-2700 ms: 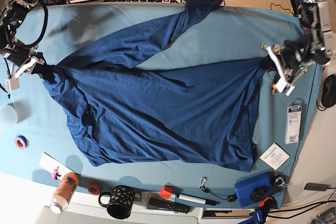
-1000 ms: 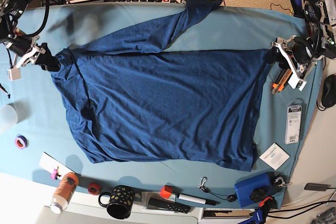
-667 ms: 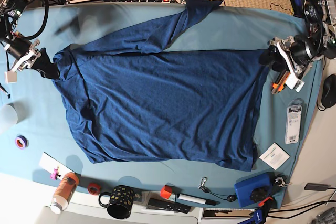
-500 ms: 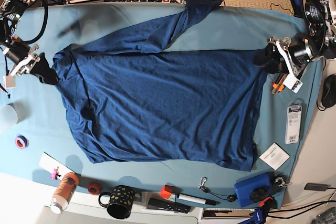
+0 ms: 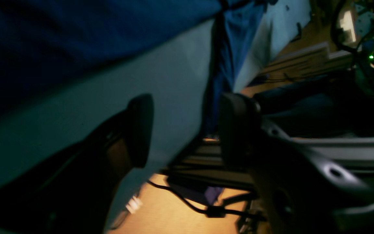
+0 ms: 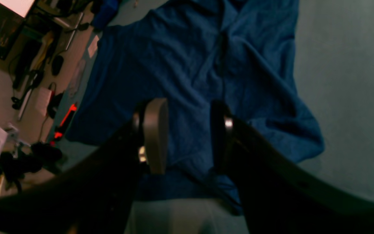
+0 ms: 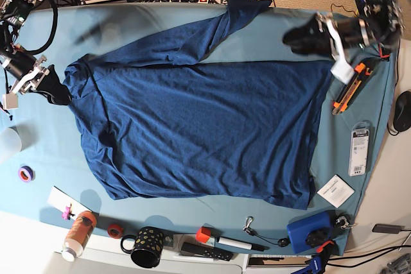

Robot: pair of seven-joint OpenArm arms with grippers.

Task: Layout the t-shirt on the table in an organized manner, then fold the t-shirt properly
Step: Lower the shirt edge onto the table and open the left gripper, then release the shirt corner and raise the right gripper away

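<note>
Beside the open right hand [image 7: 52, 88], the t-shirt [image 7: 199, 133]

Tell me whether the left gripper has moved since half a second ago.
Yes. The left gripper has left the t-shirt corner and swung toward the table's far edge, away from the orange tool.

Black arms with dark curved fingers [image 6: 154, 136], white brackets, black cables

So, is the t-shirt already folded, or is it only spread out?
Mostly spread, not folded. In the base view the t-shirt lies open on the table, but one sleeve stretches to the far edge and the left side is still bunched.
</note>
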